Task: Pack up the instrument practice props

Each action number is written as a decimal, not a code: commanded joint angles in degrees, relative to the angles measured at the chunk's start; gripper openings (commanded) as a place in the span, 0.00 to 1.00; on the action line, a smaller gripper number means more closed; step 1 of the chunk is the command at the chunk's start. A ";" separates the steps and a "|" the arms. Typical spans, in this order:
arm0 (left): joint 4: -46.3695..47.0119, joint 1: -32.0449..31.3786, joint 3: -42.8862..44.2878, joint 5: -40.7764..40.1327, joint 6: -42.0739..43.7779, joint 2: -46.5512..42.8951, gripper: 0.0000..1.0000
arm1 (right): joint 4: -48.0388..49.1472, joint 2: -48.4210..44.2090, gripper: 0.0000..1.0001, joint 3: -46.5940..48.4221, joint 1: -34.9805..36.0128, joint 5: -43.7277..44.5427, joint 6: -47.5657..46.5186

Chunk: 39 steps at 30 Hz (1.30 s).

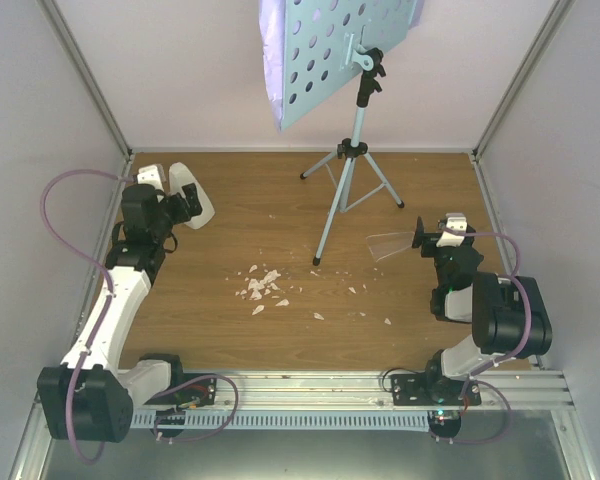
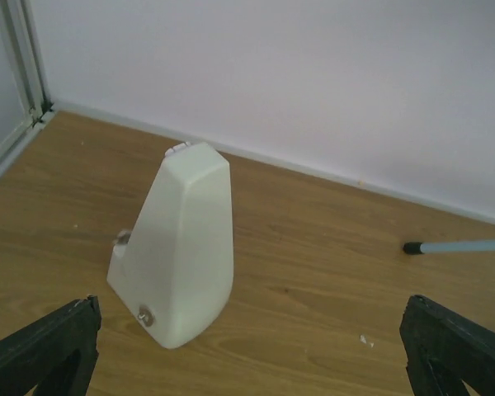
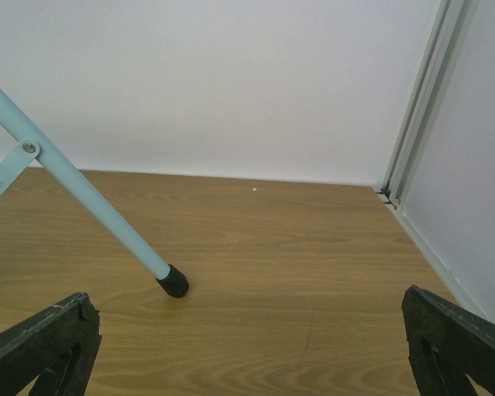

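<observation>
white metronome [image 2: 177,247] upright on table [image 2: 313,272]

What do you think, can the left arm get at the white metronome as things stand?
Probably yes: the left hand is open, the metronome stands upright just ahead of it, and nothing shows between them.

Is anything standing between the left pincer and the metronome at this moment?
Nothing visible. The white metronome sits just ahead of the open left pincer, with only bare table between them. The music stand has a leg tip off to the right, out of that path.
</observation>
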 commanded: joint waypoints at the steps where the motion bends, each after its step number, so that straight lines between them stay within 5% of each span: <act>1: -13.16 0.16 9.21 0.70 -0.16 1.96 0.99 | 1.29 0.55 1.00 0.04 0.26 -0.03 -1.17; 6: -22.12 0.16 21.54 3.13 5.01 6.92 0.99 | 1.29 0.55 1.00 -0.01 0.22 0.03 -1.18; 17: -21.07 6.79 36.63 17.92 11.59 25.05 0.99 | 1.29 0.55 1.00 -0.02 0.27 0.02 -1.18; 29: -14.83 12.64 37.30 31.01 15.39 36.69 0.81 | 1.29 0.57 0.99 0.00 0.25 0.03 -1.18; 35: -13.69 12.70 36.94 32.53 15.42 39.96 0.65 | 1.28 0.55 1.00 0.02 0.20 0.02 -1.18; 39: -12.98 12.64 35.78 30.88 14.47 40.49 0.65 | 1.29 0.56 0.99 0.01 0.22 0.03 -1.20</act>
